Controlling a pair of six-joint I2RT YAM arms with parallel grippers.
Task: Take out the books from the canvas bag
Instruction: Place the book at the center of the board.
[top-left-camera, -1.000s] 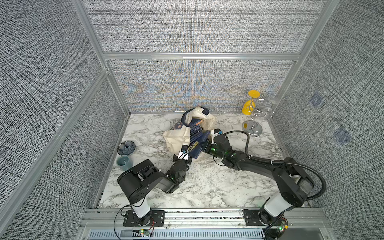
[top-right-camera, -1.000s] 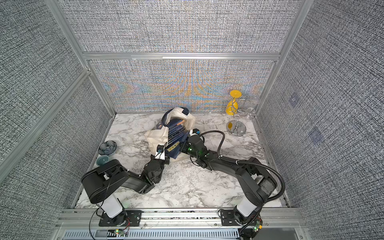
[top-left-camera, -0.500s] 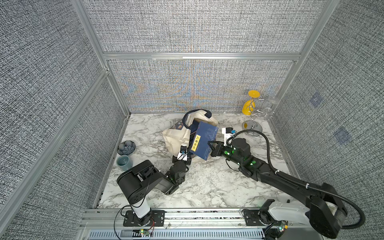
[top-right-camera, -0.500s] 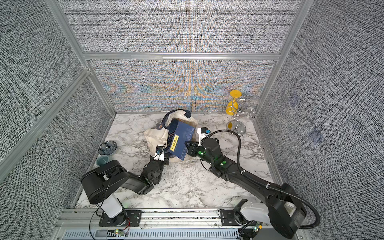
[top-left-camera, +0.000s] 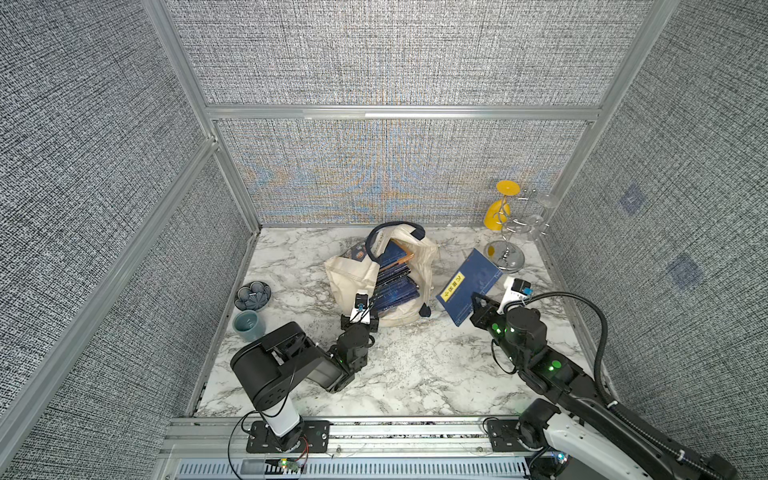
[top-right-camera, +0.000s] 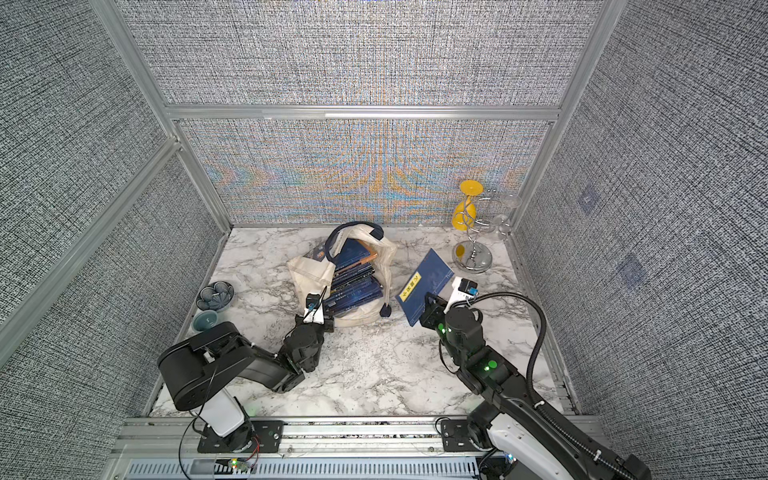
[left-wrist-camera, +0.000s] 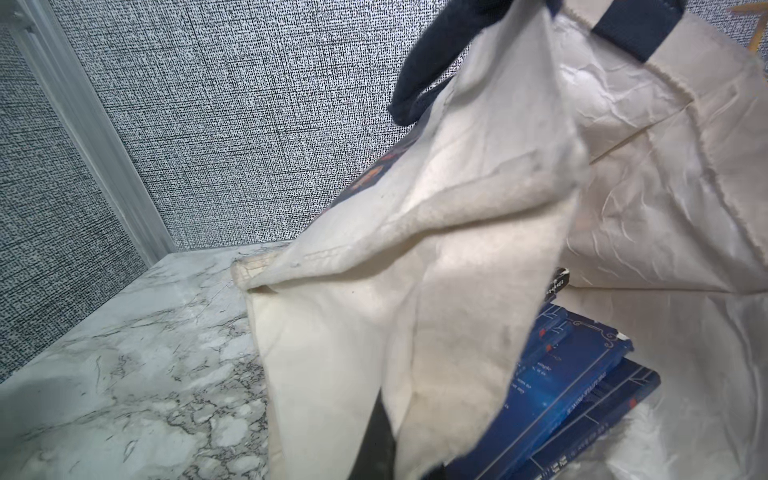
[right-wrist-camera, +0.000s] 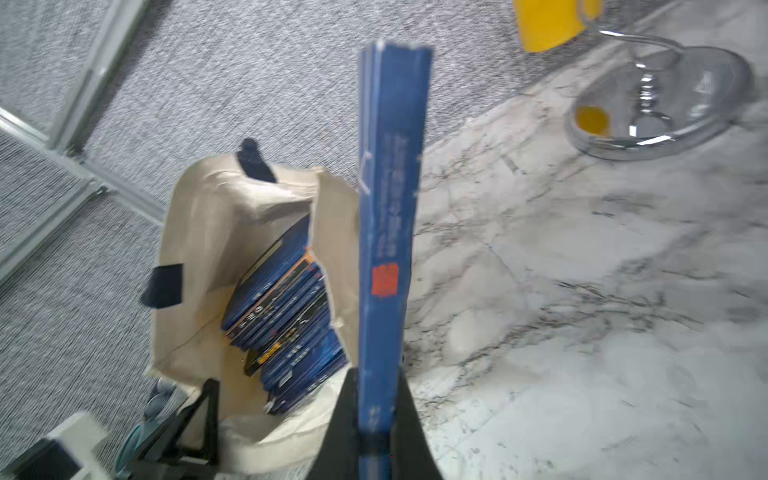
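1. The right gripper (top-left-camera: 476, 305) is clamping the lower edge of one navy book (top-left-camera: 467, 280), carrying it tilted in the air just beside the canvas bag (top-left-camera: 353, 272) and clear of its mouth.
2. The book is looking thin and light, yet stiff enough to be standing out from a pinch at one edge. Its smooth cover is probably inviting slip, so a deep bite near the spine is suiting it.
3. The left gripper (top-left-camera: 360, 319) is pinching the bag's soft rim, propping the mouth open.
4. The remaining books (top-left-camera: 395, 284) are lying stacked inside the bag, their exposed edges offering the next grasp.
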